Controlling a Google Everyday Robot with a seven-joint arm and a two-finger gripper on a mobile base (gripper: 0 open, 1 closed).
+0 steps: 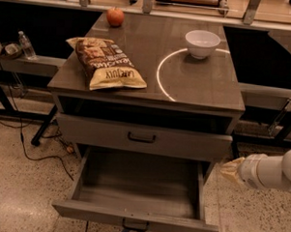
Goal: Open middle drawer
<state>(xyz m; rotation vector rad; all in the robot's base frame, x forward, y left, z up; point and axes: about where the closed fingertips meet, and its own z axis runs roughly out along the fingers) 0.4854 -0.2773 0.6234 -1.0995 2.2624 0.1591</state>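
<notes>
The middle drawer (137, 187) is a wide, shallow grey box. It stands pulled far out of the cabinet, and its inside shows bare. Its flat front (97, 214) faces the camera, with a small black handle (135, 226) at the lower edge. The top drawer (183, 144) above it is closed. The lowest drawer is hidden. My gripper (229, 170) is at the right on a white arm (273, 172). It is outside the drawer, just right of its right wall, and touches nothing.
On the cabinet top (200, 81) lie a chip bag (106, 63), an apple (115, 16) and a white bowl (202, 43). A water bottle (26, 45) stands on a shelf at the left. Cables (32, 151) and a stand leg run over the floor at the left.
</notes>
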